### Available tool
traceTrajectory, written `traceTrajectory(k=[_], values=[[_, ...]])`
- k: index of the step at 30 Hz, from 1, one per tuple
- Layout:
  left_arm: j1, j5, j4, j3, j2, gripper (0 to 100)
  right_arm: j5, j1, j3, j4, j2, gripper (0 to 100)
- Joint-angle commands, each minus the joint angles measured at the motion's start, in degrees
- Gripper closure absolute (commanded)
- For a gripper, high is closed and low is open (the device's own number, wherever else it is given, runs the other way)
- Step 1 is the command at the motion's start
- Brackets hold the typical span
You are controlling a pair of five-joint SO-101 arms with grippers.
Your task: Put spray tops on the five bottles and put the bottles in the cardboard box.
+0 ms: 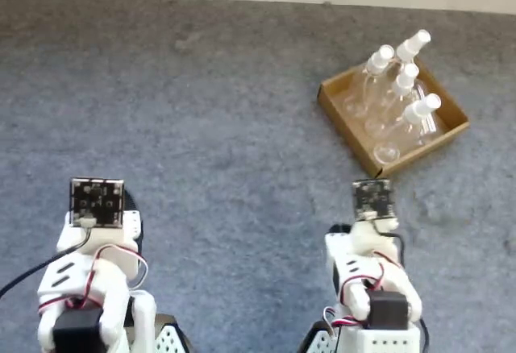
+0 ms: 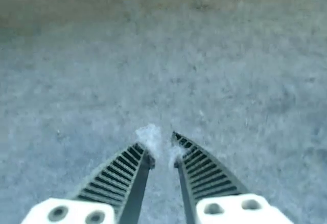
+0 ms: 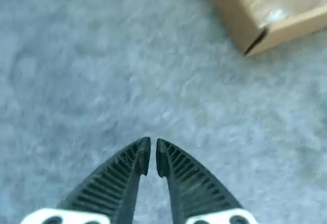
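High view puts the cardboard box (image 1: 345, 130) in the upper right of the frame, bottles (image 1: 399, 95) with spray tops inside it, just beyond the right arm (image 1: 372, 264). The left arm (image 1: 93, 264) sits well apart. Both sets of jaws are nearly closed, holding nothing.

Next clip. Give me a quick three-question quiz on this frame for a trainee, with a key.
1. True or false: the bottles stand on the table outside the cardboard box.
2. Which arm's gripper is nearer the box? A) left B) right C) both equally near
3. What do the left gripper and the right gripper hold?
Key: 1 false, they sit inside the box, with white spray tops showing. 2 B. 3 nothing; both sets of fingers are drawn together over the bare grey surface.
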Motion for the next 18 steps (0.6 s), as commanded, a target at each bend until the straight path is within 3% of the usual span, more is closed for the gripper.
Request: traceTrajectory(k=[1,7,18], values=[[-0.5,-0.4,-1.8,5.1,-0.1,99,0.0,-4.7,3.3,-1.6,-0.7,99.0],[-0.5,-0.4,-5.0,13.4,-0.1,99,0.0,-9.2,9.8,-1.6,-0.7,99.0],[-0.4,-0.4,-9.8,25.3,-0.1,99,0.0,-9.5,11.5,-1.2,-0.7,99.0]])
